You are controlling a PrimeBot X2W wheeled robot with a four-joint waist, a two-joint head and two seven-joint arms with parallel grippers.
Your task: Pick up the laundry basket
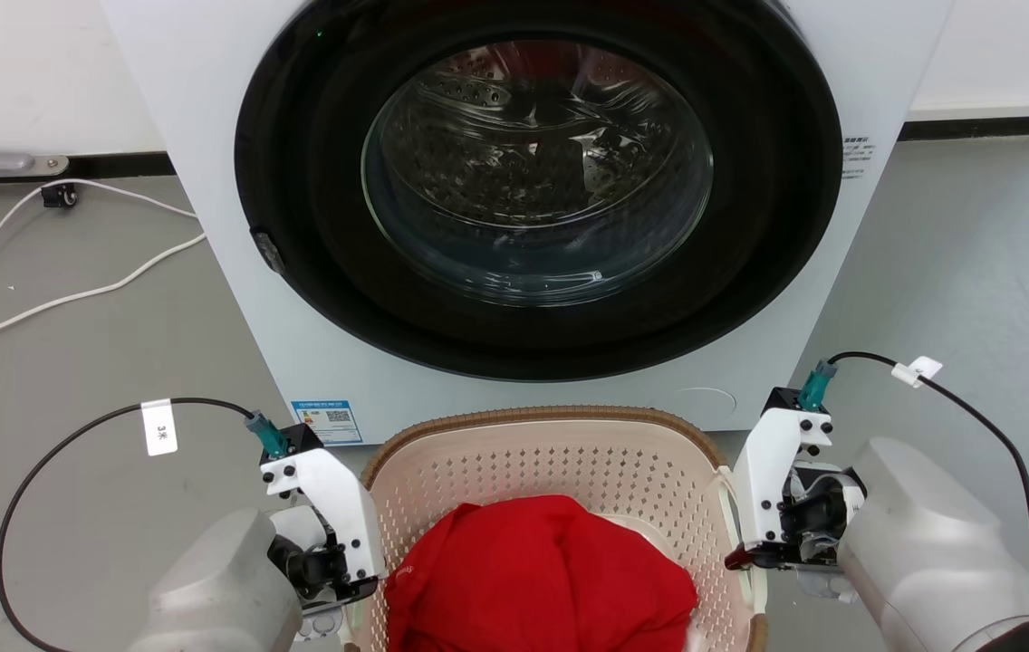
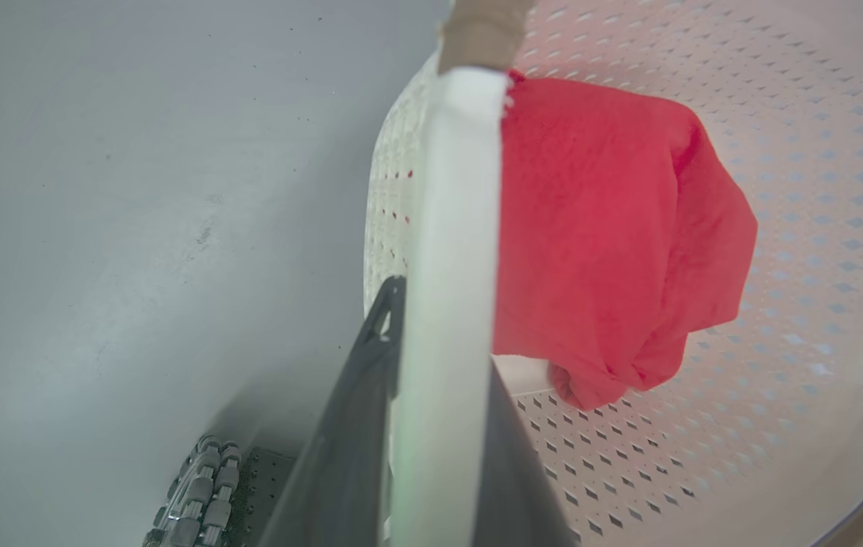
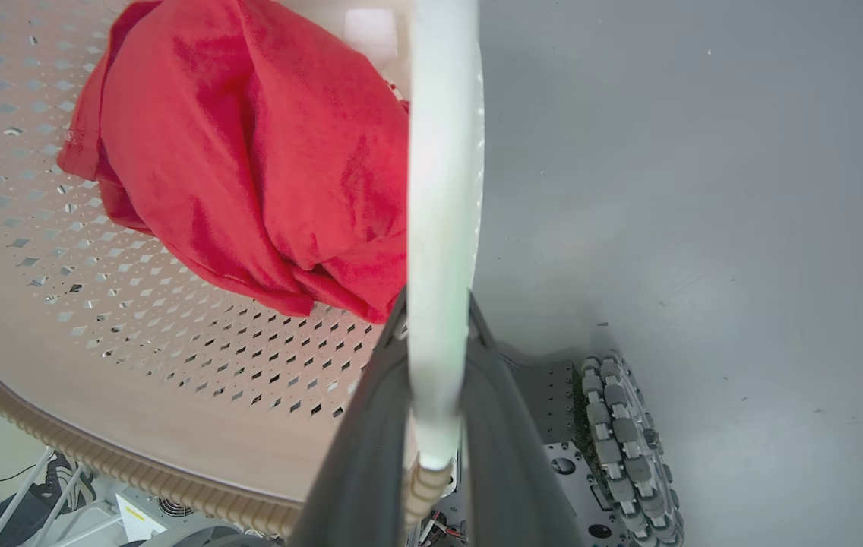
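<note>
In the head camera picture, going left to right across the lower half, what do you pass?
white cable on the floor → left gripper → laundry basket → right gripper

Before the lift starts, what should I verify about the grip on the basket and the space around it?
1. Left gripper on the white left side handle: ok, the handle sits between both dark fingers.
2. Right gripper on the white right side handle: ok, fingers close against both sides.
3. Crumpled red cloth contained: ok, it lies inside the cream-pink perforated plastic laundry basket.
4. Gap between the basket rim and the white front-loading washing machine: cannot tell.
5. Round glass door shut: ok.
6. Black arm cables away from the basket: ok, they loop outward.
</note>
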